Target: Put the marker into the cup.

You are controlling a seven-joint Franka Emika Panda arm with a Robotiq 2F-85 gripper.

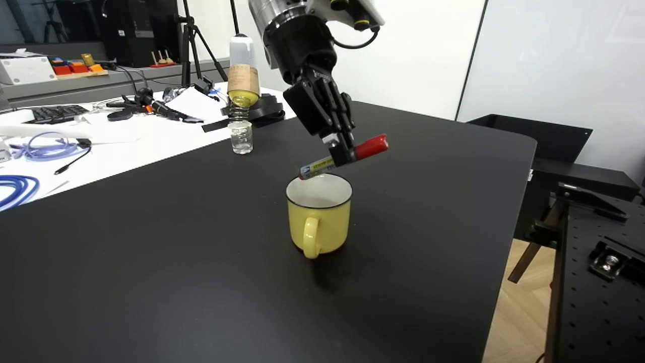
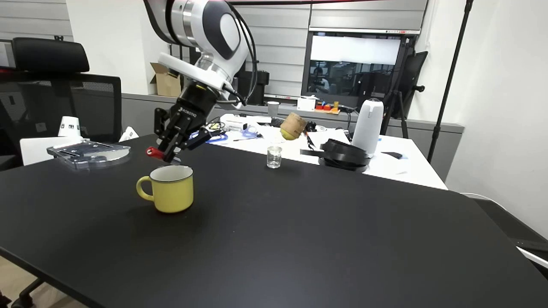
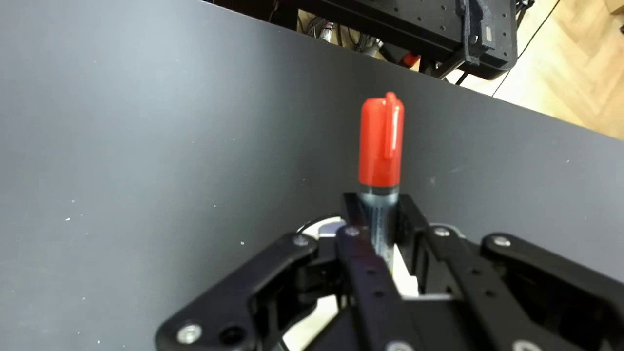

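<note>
While the black bench [image 1: 151, 282] filled most of the lower area in both exterior views, the Panda arm [image 2: 220, 32] extended over it, with the Robotiq gripper [image 3: 378, 214] inclined downward. The yellow mug [image 1: 330, 229] stood upright beneath the gripper. The small clear glass [image 2: 274, 158] stood near the bench edge, well apart from the mug. The fingers [image 3: 352, 209] clamped the red-capped marker [image 3: 380, 175] by its grey barrel. It was tilted, cap end raised and lower end just above the mug's rim.
</note>
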